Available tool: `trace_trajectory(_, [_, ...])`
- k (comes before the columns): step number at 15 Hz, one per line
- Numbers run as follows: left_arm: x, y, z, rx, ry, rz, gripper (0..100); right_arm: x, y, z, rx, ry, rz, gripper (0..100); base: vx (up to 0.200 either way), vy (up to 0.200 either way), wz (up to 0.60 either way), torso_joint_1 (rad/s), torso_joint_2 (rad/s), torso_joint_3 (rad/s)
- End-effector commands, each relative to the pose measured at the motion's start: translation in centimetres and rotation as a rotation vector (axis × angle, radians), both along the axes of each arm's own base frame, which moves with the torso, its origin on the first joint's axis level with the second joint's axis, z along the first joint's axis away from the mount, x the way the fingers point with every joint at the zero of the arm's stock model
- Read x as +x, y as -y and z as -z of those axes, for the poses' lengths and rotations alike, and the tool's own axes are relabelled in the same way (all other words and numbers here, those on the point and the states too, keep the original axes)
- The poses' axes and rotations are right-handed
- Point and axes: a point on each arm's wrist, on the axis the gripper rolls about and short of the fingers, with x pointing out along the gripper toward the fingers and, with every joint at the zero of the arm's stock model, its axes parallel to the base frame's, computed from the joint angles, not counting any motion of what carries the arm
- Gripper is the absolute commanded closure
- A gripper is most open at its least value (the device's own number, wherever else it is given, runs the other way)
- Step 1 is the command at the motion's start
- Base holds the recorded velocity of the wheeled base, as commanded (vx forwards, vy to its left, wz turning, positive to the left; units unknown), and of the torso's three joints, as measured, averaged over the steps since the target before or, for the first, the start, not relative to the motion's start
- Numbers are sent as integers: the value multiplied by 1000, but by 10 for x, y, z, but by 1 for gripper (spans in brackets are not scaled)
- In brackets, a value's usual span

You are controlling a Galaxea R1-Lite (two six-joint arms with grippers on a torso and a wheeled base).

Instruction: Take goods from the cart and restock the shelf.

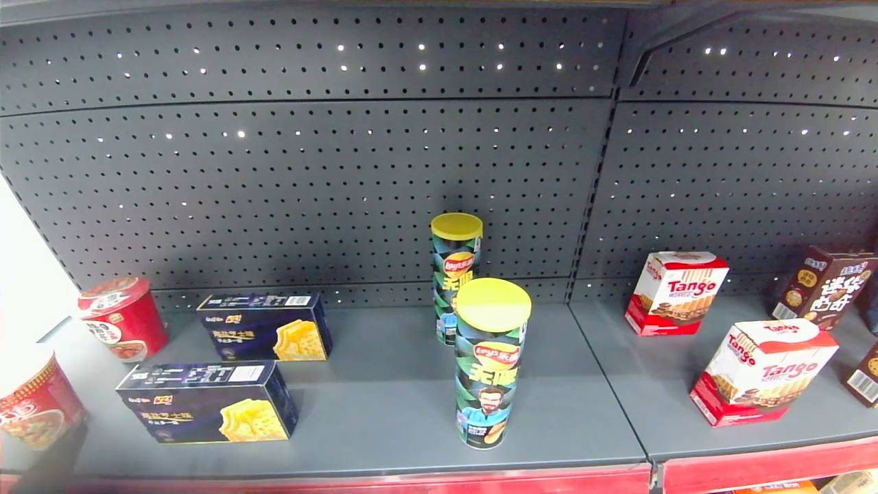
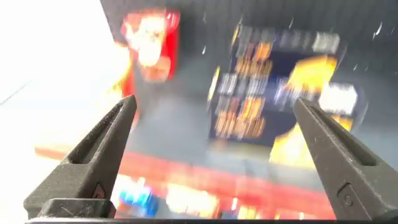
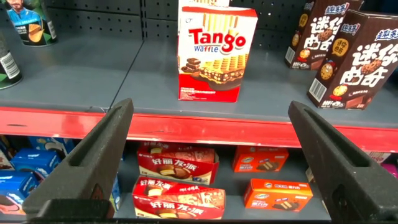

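Cardboard wafer box stood on the shelf just ahead of the right gripper, jaws spread, empty; the left gripper, likewise spread, faced a cracker box. Both boxes were likely light, stiff but crushable: grip gently across flat sides.

Grey pegboard wall behind shelf

The head camera looks down on the grey metal shelf; both wrist cameras face it from lower and nearer.
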Motion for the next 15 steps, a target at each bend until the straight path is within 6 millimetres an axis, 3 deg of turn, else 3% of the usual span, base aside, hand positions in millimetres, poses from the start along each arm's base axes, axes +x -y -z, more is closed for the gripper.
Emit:
trace_trajectory(1, [-40,-3,32,-6,50,80,0,0,0,0,0,-1,-1,0,0,0,0,0,0,0])
trace_trajectory(4, [-58,-1,53,-27,13,143,0,0,0,0,0,-1,-1,0,0,0,0,0,0,0])
trace_trajectory(10, [-65,3,55,-9,86,249,0,0,0,0,0,-1,-1,0,0,0,0,0,0,0])
trace_trajectory(14, [-66,1,62,11,18,142,0,0,0,0,0,-1,-1,0,0,0,0,0,0,0])
trace_trajectory(15, [-71,0,63,23,88,165,0,0,0,0,0,-1,-1,0,0,0,0,0,0,0])
